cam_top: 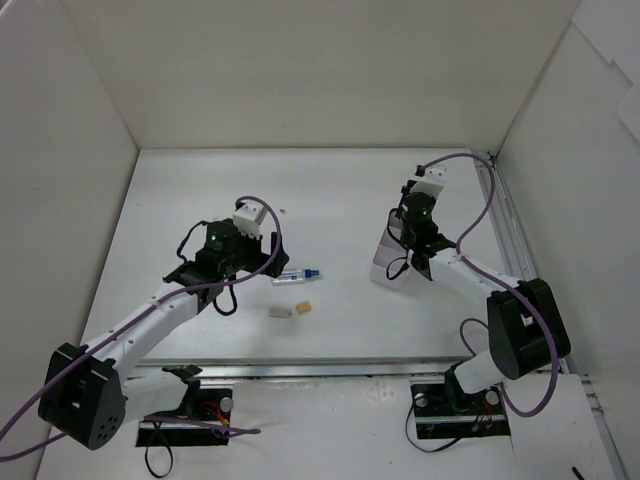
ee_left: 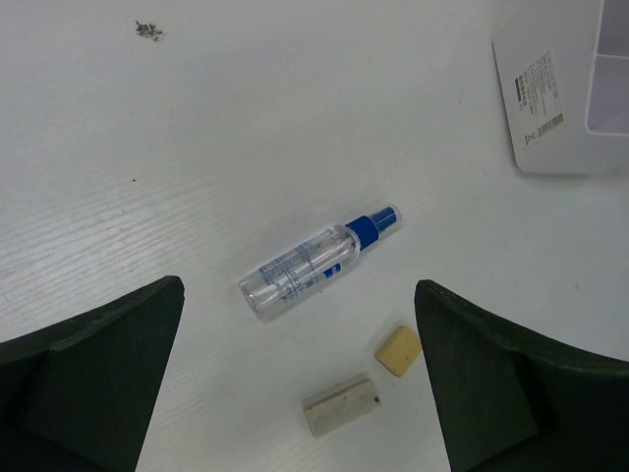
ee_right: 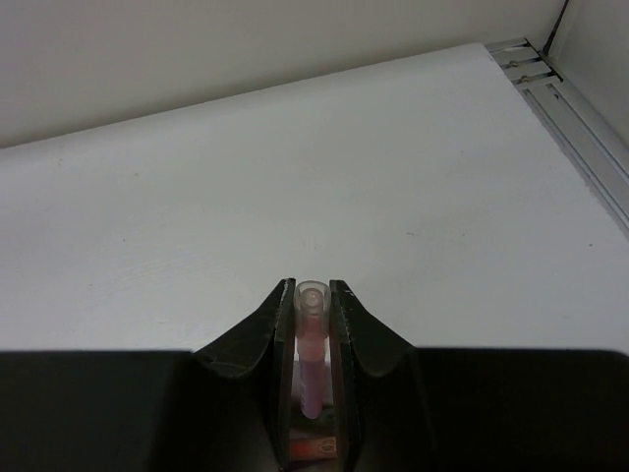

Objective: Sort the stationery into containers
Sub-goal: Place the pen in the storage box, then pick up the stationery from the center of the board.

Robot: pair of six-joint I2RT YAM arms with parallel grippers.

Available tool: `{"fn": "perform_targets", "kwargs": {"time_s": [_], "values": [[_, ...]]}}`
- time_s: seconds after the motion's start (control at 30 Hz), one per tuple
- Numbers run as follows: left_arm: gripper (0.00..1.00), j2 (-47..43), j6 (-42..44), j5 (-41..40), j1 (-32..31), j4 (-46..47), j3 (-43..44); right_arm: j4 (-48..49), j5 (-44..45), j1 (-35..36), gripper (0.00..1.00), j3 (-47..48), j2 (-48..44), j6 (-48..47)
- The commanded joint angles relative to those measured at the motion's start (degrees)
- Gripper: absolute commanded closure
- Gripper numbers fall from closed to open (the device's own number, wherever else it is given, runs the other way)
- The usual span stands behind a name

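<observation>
The right gripper (ee_right: 313, 300) clenches a thin, stiff red plastic pen (ee_right: 313, 339) over the white plastic box (cam_top: 388, 270), while the released left gripper (ee_left: 297, 290) hangs above the clear blue-ended tube (ee_left: 316, 263) lying on the table (ee_left: 147, 147), probably light and slippery, best taken mid-body.

Clear tube (ee_left: 319, 261) (blue cap), flat, beside erasers (ee_left: 340, 406)

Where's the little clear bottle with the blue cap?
The bottle lies flat near the centre of the top view, just right of the left end effector, two erasers just nearer the arm bases.
</observation>
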Motion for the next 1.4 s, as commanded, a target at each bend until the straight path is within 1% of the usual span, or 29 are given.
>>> {"fn": "perform_targets", "kwargs": {"time_s": [0.0,0.1,0.13,0.2,0.23,0.3,0.33,0.4,0.43,0.5,0.53,0.57,0.6,0.63,0.7,0.73,0.77,0.8,0.87,0.9,0.93,1.0,1.07,1.1,1.17,1.2,1.27,1.3,1.37], "values": [[0.0,0.5,-1.7,1.3,0.6,4.0,1.1,7.6,0.4,-0.5,0.96,-1.4,-1.9,5.1],[0.0,1.4,-2.1,1.7,1.1,4.1,1.1,7.5,-0.1,-0.5,0.85,-4.0,-4.5,9.1],[0.0,2.0,-2.3,1.7,1.1,3.5,1.5,7.5,-0.7,-0.5,0.7,-5.4,-6.4,9.8],[0.0,2.3,-2.4,2.1,1.1,2.2,2.0,7.5,-3.0,-0.5,0.55,-6.4,-8.6,10.6],[0.0,2.4,-2.4,2.3,1.1,2.1,1.9,7.5,-3.8,-0.5,0.42,-7.4,-10.8,10.7],[0.0,2.3,-2.5,2.6,1.1,2.1,1.2,7.1,-5.1,-0.4,0.33,-7.9,-13.0,10.6],[0.0,2.4,-2.7,2.7,1.1,2.2,1.1,7.0,-5.5,-0.3,0.25,-8.5,-15.5,10.6],[0.0,2.4,-2.9,2.6,1.1,2.5,0.4,4.6,-7.9,-0.1,0.18,-8.6,-17.7,9.9],[0.0,2.4,-3.4,2.7,1.1,2.6,0.3,3.3,-8.4,0.5,0.14,-8.3,-19.8,9.7],[0.0,2.1,-4.1,3.3,1.1,3.1,-0.2,-3.7,-10.6,1.0,0.02,-6.9,-21.7,7.1],[0.0,1.7,-4.8,4.0,1.6,3.1,0.0,-7.2,-11.2,2.3,0.02,-4.1,-22.8,6.5],[0.0,1.4,-5.3,4.7,1.6,2.7,0.2,-14.4,-13.3,2.6,0.02,-2.6,-22.8,5.0],[0.0,0.8,-5.7,5.8,1.6,2.2,1.1,-17.8,-14.1,2.8,0.02,-0.9,-22.8,4.9],[0.0,0.4,-6.3,6.2,1.6,1.4,1.8,-23.1,-16.0,3.3,0.02,1.4,-22.6,5.0],[0.0,-1.1,-6.9,5.6,1.6,0.3,3.6,-25.5,-19.6,4.0,0.02,2.2,-23.0,4.2],[0.0,-1.6,-7.1,5.0,1.6,-2.0,4.0,-25.7,-21.1,4.9,0.02,1.6,-23.5,4.2],[0.0,-2.8,-8.4,2.4,1.6,-3.7,4.8,-25.7,-24.7,5.8,0.02,1.2,-23.7,4.3],[0.0,-3.3,-9.2,0.7,1.6,-4.8,5.1,-25.7,-26.5,7.2,0.02,0.7,-23.8,4.2],[0.0,-4.4,-11.1,-2.4,1.6,-8.5,5.4,-25.4,-26.8,9.6,0.02,-0.7,-23.3,6.7],[0.0,-5.8,-11.9,-5.6,1.6,-9.3,5.3,-25.1,-29.0,11.8,0.02,-1.3,-22.1,7.0],[0.0,-6.4,-12.5,-7.0,1.6,-10.3,5.1,-24.9,-29.4,13.1,0.02,-1.5,-21.2,7.0],[0.0,-8.8,-15.0,-11.4,1.6,-13.5,4.3,-25.0,-29.2,17.4,0.02,-1.2,-19.0,6.8],[0.0,-10.2,-16.7,-12.3,2.1,-16.8,3.8,-26.8,-27.3,19.9,0.02,-0.2,-14.9,6.0],[0.0,-11.6,-18.8,-16.1,2.1,-18.0,3.8,-27.7,-27.3,22.5,0.02,1.4,-11.9,5.6],[0.0,-12.9,-20.2,-17.0,2.1,-21.1,3.5,-29.8,-25.7,24.7,0.02,2.8,-8.7,5.2],[0.0,-14.3,-21.2,-17.2,2.1,-21.7,3.3,-29.9,-25.5,27.5,0.02,3.6,-5.6,4.8],[0.0,-16.6,-21.9,-17.1,2.1,-22.4,1.9,-29.8,-22.8,30.4,0.02,4.2,-2.8,5.3],[0.0,-17.3,-22.3,-17.2,2.1,-22.6,1.4,-29.5,-22.1,32.9,0.02,4.7,-0.2,5.4],[0.0,-19.1,-23.0,-17.1,2.1,-23.0,0.4,-29.9,-19.6,35.0,0.02,5.7,2.1,5.9]]}}
